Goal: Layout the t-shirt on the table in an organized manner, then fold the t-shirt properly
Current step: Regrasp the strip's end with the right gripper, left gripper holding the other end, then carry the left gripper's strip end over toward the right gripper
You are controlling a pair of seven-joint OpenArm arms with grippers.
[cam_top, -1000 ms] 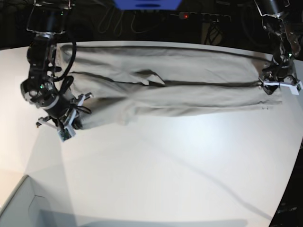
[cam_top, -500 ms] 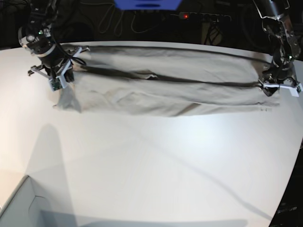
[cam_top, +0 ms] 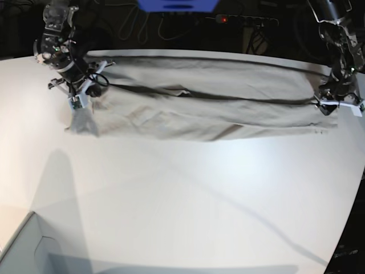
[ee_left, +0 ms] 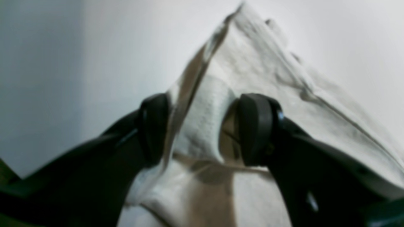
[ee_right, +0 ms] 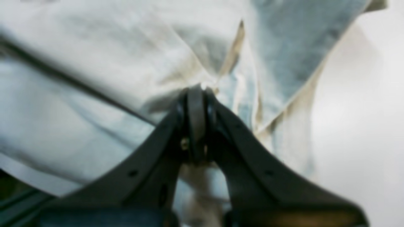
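Observation:
The beige-grey t-shirt (cam_top: 211, 108) lies stretched in a long folded band across the far part of the white table (cam_top: 188, 194). At its left end in the base view, my right gripper (cam_top: 78, 100) is shut on the cloth; the right wrist view shows the right gripper (ee_right: 196, 91) with jaws pressed together, pinching a fold of the t-shirt (ee_right: 94, 47). At the band's right end, my left gripper (cam_top: 334, 104) is half open over the other end. In the left wrist view the left gripper (ee_left: 203, 129) straddles a loose fold of the t-shirt (ee_left: 252, 56), jaws apart around it.
A pale grey box corner (cam_top: 25, 251) juts in at the near left. Beyond the table's far edge lie dark cables, a power strip (cam_top: 242, 20) with a red light, and a blue object (cam_top: 177, 4). The table's curved edge (cam_top: 351, 194) runs down the right.
My right gripper has carried the shirt's left end from the near left toward the far side, narrowing the band. The left gripper has stayed in place.

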